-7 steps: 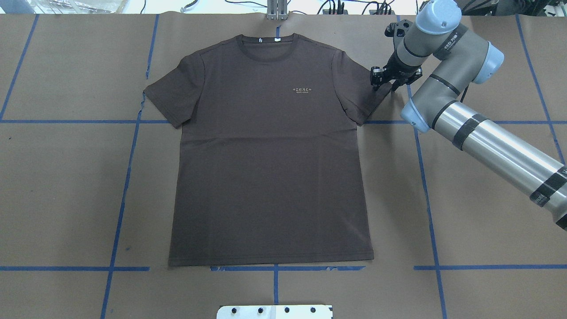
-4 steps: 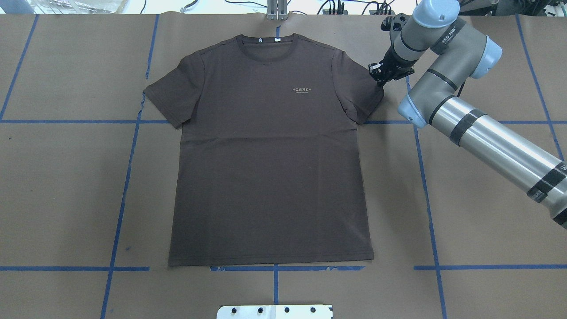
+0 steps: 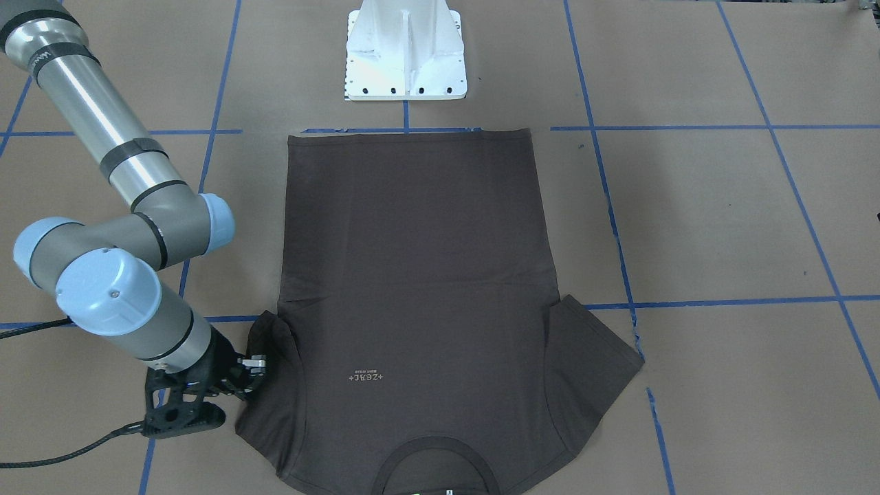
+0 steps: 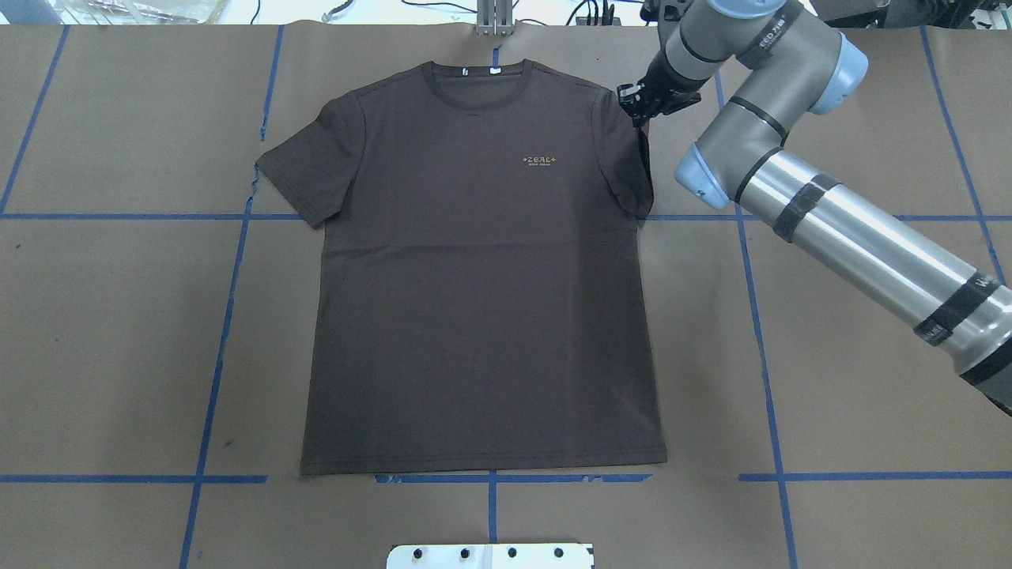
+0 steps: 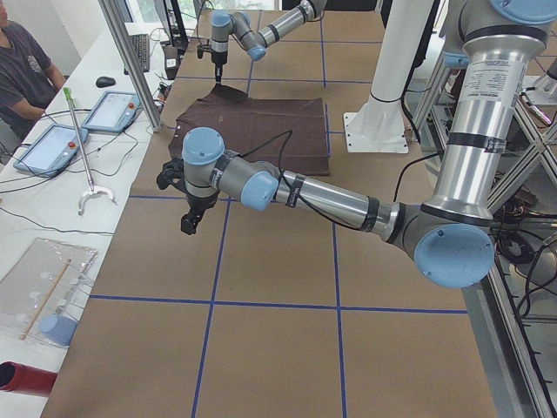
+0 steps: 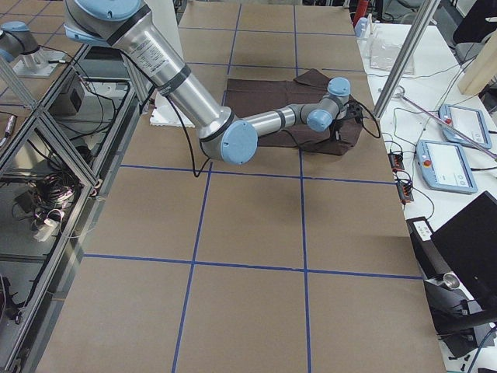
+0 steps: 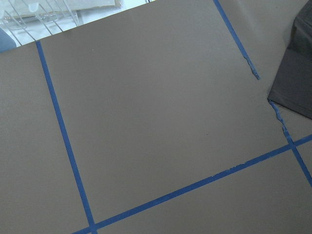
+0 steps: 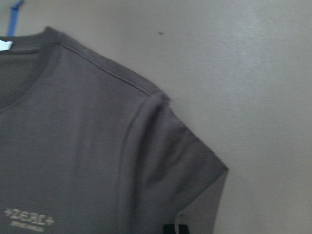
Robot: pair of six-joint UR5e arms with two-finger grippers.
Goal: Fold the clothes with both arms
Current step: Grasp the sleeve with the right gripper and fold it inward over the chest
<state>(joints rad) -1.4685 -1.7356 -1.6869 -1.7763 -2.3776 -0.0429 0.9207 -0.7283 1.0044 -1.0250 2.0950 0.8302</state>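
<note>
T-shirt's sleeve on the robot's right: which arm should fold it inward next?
Right. The right gripper pinches that sleeve of the T-shirt, raised off the paper. The left gripper hangs over bare paper beyond the other sleeve, off the cloth.

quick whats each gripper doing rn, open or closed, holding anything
Left gripper: open; only the side view shows it, holding nothing visible.
Right gripper: closed on the sleeve of the T-shirt.
</note>
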